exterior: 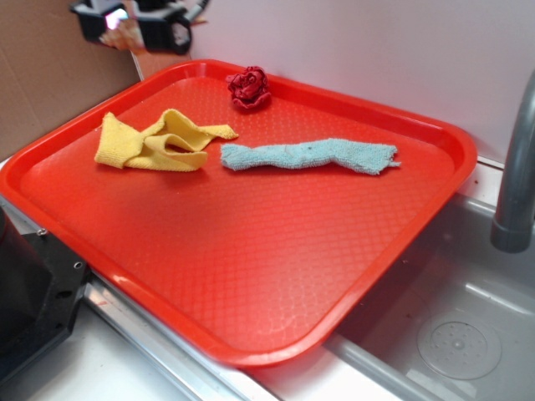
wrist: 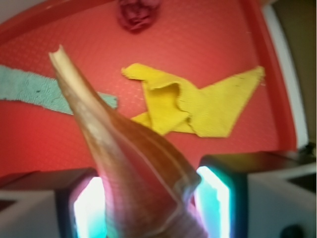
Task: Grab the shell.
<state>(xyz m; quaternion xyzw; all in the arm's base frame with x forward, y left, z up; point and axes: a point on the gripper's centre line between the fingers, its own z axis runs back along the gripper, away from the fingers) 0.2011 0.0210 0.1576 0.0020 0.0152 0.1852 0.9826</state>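
Note:
The shell (wrist: pixel 114 139), tan and brown with a long pale tapering tail, fills the middle of the wrist view, its tail pointing up and left. My gripper (wrist: pixel 148 191) is shut on the shell's wide body, with a lit finger pad (wrist: pixel 215 198) on either side. In the exterior view the gripper (exterior: pixel 138 25) hangs high above the far left corner of the red tray (exterior: pixel 251 276). Only a small tan bit of the shell (exterior: pixel 125 38) shows between the fingers there.
On the tray lie a crumpled yellow cloth (exterior: pixel 159 142), a twisted blue cloth (exterior: pixel 309 155) and a small dark red rose-shaped cloth (exterior: pixel 249 87). A grey sink (exterior: pixel 451 334) and faucet (exterior: pixel 517 167) are at the right. Cardboard (exterior: pixel 42 75) stands behind on the left.

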